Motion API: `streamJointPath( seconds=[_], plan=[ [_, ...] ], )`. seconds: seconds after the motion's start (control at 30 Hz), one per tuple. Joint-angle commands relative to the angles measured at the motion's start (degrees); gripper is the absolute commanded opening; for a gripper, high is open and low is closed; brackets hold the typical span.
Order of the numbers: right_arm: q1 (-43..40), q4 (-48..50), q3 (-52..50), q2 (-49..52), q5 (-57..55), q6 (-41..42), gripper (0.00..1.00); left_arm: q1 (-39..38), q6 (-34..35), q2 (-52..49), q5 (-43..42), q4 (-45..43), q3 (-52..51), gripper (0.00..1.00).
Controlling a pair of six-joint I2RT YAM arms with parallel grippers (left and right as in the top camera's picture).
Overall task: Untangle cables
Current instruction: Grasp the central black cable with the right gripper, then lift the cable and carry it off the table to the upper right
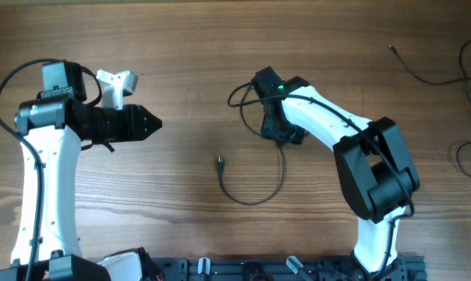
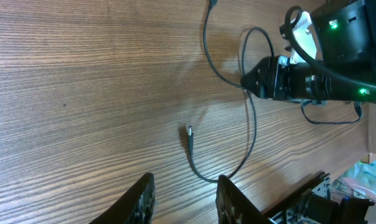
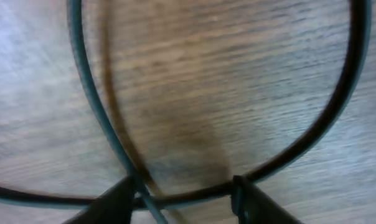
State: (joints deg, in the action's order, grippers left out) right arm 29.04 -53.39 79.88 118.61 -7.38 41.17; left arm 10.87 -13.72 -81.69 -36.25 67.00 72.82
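Two strands of the cable (image 1: 284, 168) cross between the parted fingers of my right claw (image 3: 185, 186), at the middle of the table (image 1: 181, 47). I want to close on one strand only, then lift slowly so the loop (image 3: 345, 96) opens. My left claw (image 2: 185, 182) is apart too, near the plug (image 2: 189, 131).

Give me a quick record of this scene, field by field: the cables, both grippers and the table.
table: wood grain
centre cable: thin, dark, looped and crossing itself; plug end lies free
right gripper: open, low over that crossing
left gripper: open, holding nothing, aimed toward the plug end
other cables: loose strands at the table's far right
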Motion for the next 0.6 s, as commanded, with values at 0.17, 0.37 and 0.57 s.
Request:
streamJointPath(
  seconds=[0.17, 0.37, 0.57],
  plan=[
    [0.04, 4.0, -3.76, 8.68, 12.22, -12.5, 0.04, -0.28, -0.87, 0.79, -0.33, 0.26, 0.33, 0.34],
    [-0.87, 4.28, 1.7, 4.92, 2.78, -7.41, 0.04, -0.28, -0.9, 0.79, -0.33, 0.04, 0.33, 0.34],
    [-1.68, 2.93, 18.14, -7.02, -4.9, -22.4, 0.04, -0.28, -0.9, 0.79, -0.31, -0.63, 0.33, 0.34]
  ],
)
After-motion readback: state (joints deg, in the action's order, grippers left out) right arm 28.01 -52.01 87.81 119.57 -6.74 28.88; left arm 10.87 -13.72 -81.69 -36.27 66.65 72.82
